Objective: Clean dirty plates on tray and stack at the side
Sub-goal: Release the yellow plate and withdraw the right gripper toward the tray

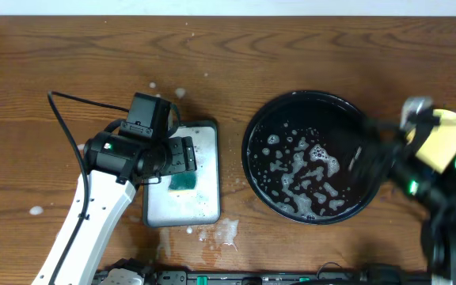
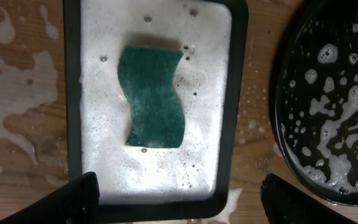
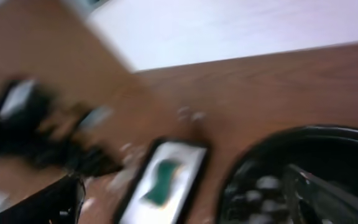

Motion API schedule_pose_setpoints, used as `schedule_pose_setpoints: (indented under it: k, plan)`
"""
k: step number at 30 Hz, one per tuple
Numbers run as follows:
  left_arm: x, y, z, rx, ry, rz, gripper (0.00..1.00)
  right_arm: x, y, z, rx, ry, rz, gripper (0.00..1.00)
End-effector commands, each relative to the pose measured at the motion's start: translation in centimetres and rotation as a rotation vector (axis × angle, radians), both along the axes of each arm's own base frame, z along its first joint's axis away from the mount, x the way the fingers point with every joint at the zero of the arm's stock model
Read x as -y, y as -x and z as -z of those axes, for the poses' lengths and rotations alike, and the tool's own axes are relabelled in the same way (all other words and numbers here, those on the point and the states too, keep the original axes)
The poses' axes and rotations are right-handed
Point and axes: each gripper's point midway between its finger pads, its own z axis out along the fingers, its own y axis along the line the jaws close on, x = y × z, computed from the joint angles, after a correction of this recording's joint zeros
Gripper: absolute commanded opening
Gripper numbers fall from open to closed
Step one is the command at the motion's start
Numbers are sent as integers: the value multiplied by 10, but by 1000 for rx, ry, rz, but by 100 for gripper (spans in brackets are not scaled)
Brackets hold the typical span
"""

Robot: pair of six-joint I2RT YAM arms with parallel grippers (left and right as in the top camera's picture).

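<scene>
The round black tray (image 1: 323,111) holds only patches of foam, with no plate on it. It also shows in the left wrist view (image 2: 340,81) and, blurred, in the right wrist view (image 3: 272,155). A yellow plate (image 1: 450,134) lies on the table right of the tray, partly under my right arm. The pale mint plates cannot be made out. My right gripper (image 1: 370,154) (image 3: 185,199) is blurred, open and empty over the tray's right rim. My left gripper (image 1: 182,154) (image 2: 179,208) is open and empty above the white tray.
A rectangular white tray with a dark rim (image 1: 200,202) (image 2: 238,93) (image 3: 188,158) sits left of the black tray, full of foam. A green sponge (image 1: 184,181) (image 2: 154,96) (image 3: 160,180) lies in it. Foam puddles (image 1: 226,231) wet the wood around it.
</scene>
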Motion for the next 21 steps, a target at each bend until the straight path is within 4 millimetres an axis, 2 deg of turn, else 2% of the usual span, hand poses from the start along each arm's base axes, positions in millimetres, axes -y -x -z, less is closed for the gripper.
schedule_pose_setpoints:
  k: [1, 4, 7, 11, 13, 17, 21]
  plan:
    - [0, -1, -3, 8, -2, 4, 84, -30, 54, -27, 130, -5, -164, 99]
    - [0, -1, -3, 8, -2, 4, 84, -32, 78, -38, 281, 68, -201, 99]
    - [0, -1, -3, 8, -2, 4, 84, -26, 93, -32, 452, 248, -216, 99]
    - [0, -1, -3, 8, -2, 4, 84, 5, 76, -10, 485, 446, -20, 99]
    - [0, -1, -3, 8, -2, 4, 84, 31, 61, 14, 467, 516, 146, 99]
    - [0, -1, -3, 8, -2, 4, 84, 41, 54, 44, 506, 527, 219, 99]
    - [0, -1, -3, 8, -2, 4, 84, 51, 44, 88, 479, 534, 279, 99]
